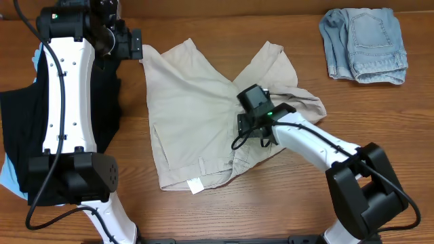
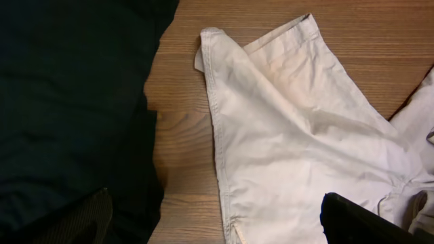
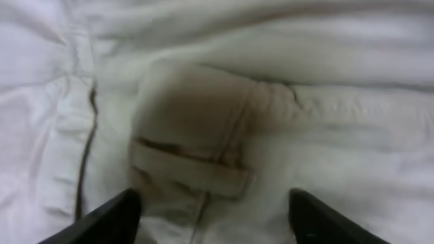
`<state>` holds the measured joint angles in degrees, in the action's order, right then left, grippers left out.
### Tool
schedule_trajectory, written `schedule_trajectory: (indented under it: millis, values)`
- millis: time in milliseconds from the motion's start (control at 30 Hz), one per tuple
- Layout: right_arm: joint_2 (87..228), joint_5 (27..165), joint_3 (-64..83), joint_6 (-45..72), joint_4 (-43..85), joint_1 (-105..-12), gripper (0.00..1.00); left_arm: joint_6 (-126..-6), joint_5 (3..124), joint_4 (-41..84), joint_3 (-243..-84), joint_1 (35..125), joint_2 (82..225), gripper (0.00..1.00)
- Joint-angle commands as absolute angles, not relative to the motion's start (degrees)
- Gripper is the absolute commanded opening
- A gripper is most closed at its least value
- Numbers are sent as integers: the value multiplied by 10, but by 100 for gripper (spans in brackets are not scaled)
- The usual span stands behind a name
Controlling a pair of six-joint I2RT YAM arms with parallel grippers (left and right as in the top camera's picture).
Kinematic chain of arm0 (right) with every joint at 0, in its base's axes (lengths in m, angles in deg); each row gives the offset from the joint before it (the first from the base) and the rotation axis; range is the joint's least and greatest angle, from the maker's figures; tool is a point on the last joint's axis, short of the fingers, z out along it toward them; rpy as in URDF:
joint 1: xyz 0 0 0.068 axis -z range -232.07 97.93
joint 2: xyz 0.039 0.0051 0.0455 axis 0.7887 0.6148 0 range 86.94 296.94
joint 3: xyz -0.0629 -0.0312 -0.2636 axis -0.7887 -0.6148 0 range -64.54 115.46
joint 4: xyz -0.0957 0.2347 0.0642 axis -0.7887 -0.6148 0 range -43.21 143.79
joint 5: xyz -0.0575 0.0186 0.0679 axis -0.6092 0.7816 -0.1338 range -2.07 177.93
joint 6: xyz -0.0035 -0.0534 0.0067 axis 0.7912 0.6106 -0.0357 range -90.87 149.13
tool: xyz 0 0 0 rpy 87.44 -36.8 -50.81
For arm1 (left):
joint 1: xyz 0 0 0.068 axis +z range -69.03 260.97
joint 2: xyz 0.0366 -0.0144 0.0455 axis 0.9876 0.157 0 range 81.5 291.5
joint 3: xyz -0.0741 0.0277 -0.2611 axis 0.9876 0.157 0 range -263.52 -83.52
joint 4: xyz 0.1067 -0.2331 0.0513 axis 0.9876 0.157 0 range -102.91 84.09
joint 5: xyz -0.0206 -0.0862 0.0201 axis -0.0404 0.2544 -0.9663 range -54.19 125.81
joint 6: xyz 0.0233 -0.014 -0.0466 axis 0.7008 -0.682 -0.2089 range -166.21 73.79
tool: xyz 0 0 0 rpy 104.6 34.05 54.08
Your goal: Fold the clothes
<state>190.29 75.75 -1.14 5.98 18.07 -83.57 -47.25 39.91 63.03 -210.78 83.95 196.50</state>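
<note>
I judge the job about a third done. The faded blue denim shorts [image 1: 366,44] lie at the far right corner of the wooden bench [image 1: 203,217], doubled over into a compact stack, so I count them as finished. The large pale beige khaki shorts [image 1: 196,108] are the piece in hand. They lie mid-bench, mostly flat, with the waistband and its small white tag [image 1: 195,184] toward me and one leg rumpled and lapped over on the right side. No clean fold has been made in them yet.

My right pincer [image 3: 217,220] hangs over the rumpled middle of the shorts, its fingers spread wide either side of a beige belt loop [image 3: 193,173] and pinching nothing. The wrist view is blurred, so I cannot say whether the tips touch the cloth. My left pincer [image 1: 135,47] sits at the far left corner of the khaki leg hem. It is also spread and empty, as far as its own camera shows.

A dark black garment [image 1: 17,129] lies unfolded at the left under that arm, and a scrap of light blue cloth [image 1: 8,177] peeks out beneath it. Both of those are left to do.
</note>
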Motion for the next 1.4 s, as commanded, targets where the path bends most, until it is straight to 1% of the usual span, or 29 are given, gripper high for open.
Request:
schedule_trajectory:
  millis: [0,67,133,167,300,400,933,1100,1233,1367]
  values:
    - [1902,690,-3,8,170,-840,67,-459,403,629,-2112,837,1962,100]
    - [1902,689,-3,6,166,-840,63,-459,403,629,-2112,837,1962,100]
    - [1902,695,-3,10,173,-840,62,-459,403,629,-2112,837,1962,100]
    - [1902,711,-1,35,184,-843,62,-459,403,629,-2112,837,1962,100]
    - [1902,728,20,100,209,-855,72,-459,403,628,-2112,837,1962,100]
    - [1902,727,28,126,235,-860,72,-460,403,627,-2112,837,1962,100]
    - [1939,693,28,126,260,-860,71,-460,403,630,-2112,837,1962,100]
    - [1939,667,27,120,261,-852,63,-460,403,629,-2112,837,1962,100]
    - [1941,653,27,116,265,-851,58,-460,403,629,-2112,837,1962,100]
    - [1942,652,27,116,262,-851,47,-460,403,629,-2112,837,1962,100]
